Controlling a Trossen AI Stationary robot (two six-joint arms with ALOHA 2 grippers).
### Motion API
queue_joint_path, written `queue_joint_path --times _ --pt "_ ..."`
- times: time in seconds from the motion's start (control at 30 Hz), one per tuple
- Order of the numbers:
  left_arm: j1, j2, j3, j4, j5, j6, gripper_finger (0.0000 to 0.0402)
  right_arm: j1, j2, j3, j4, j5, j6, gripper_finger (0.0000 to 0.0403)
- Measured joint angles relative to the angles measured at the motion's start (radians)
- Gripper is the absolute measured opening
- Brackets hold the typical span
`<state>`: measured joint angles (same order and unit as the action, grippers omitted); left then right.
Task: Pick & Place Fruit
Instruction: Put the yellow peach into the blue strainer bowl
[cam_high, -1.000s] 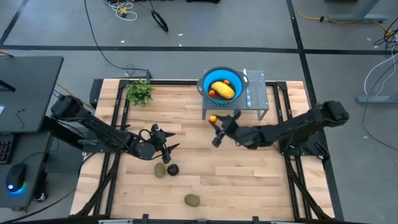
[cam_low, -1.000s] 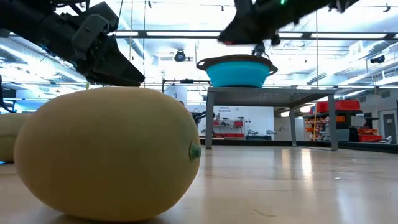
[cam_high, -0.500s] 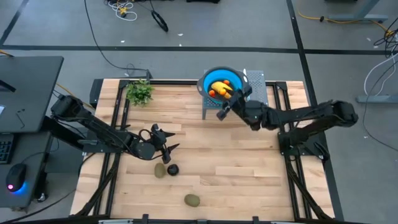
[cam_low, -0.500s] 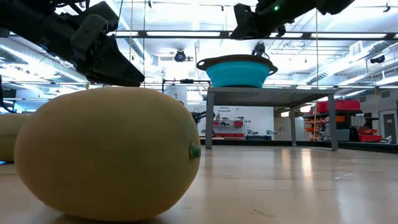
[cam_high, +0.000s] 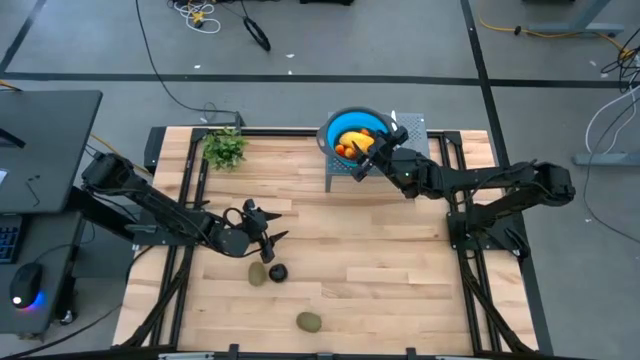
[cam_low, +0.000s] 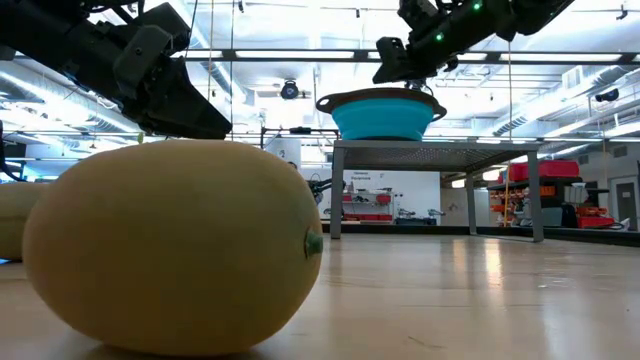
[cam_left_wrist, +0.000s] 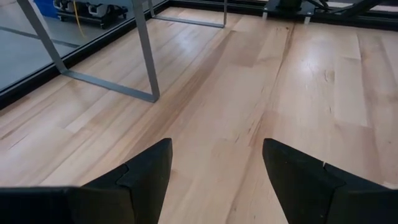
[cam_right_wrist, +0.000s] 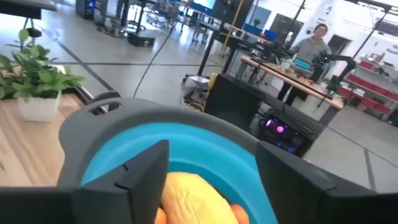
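High view: left arm low over the table, right arm raised at the bowl.
The left gripper (cam_high: 268, 238) has its fingers spread apart, empty, just above an olive-green fruit (cam_high: 257, 273) and a blackish round fruit (cam_high: 278, 271); a 2nd olive-green fruit (cam_high: 309, 321) lies nearer the front edge. The right gripper (cam_high: 366, 166), fingers apart, hovers at the blue bowl (cam_high: 329, 133) on the grey stand (cam_high: 412, 150); the elongated yellow fruit (cam_high: 354, 140) lies inside with small orange-red pieces (cam_high: 365, 133).

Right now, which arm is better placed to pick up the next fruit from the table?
Left, probably. The left gripper hovers with open fingers just beside the green fruit and black fruit. The right gripper is far away, over the blue bowl on the stand.
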<state>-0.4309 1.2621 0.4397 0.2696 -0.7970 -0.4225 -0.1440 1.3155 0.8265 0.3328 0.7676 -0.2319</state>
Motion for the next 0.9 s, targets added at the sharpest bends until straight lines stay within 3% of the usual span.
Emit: queue_joint_path --times 0.17,0.6,0.9 --pt "0.000 0.000 0.000 -0.017 0.000 -0.010 0.0258 0.019 0.000 0.000 0.009 -0.001 0.026 0.0280" --pt "0.000 0.000 0.000 -0.018 0.000 -0.015 0.0258 0.231 0.000 0.000 0.067 -0.019 0.076 0.0282" --pt "0.000 0.000 0.000 -0.018 0.000 -0.034 0.0258 0.341 0.000 0.001 -0.127 -0.164 0.265 0.0282"
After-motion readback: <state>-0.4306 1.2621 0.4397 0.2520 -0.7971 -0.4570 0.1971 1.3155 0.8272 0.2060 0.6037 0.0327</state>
